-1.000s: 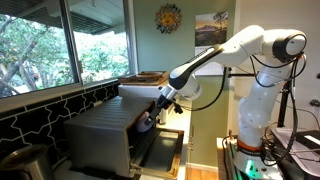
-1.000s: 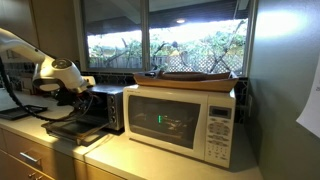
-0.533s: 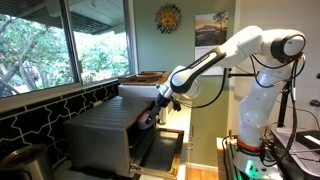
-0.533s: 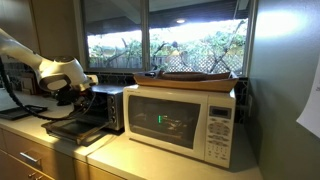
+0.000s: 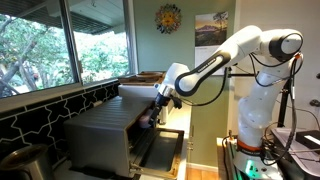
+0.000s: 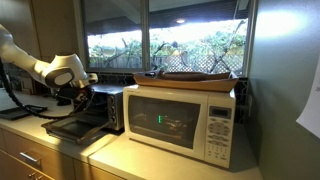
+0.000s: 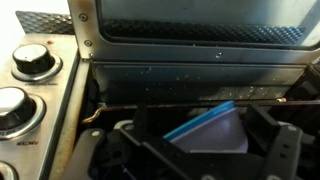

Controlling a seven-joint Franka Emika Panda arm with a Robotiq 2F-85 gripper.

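Observation:
A steel toaster oven [image 5: 103,130] [image 6: 110,104] stands on the counter with its door [image 6: 72,127] [image 5: 161,150] folded down flat. My gripper [image 5: 152,115] [image 6: 82,96] hangs at the oven's open mouth, just above the door. In the wrist view a pale bowl with a blue rim [image 7: 216,131] lies tilted inside the dark cavity, between my spread fingers [image 7: 272,150]. The gripper [image 7: 195,140] is open, with a finger on either side of the bowl and not closed on it.
A white microwave [image 6: 185,120] [image 5: 140,87] with a wooden tray [image 6: 196,76] on top stands right beside the oven. The oven's knobs [image 7: 31,60] sit right of the cavity. Windows and a dark tiled backsplash [image 5: 40,115] run behind the counter.
The arm's wrist has shifted a little at the oven's mouth. The jaws have stayed open and the bowl has shifted a little.

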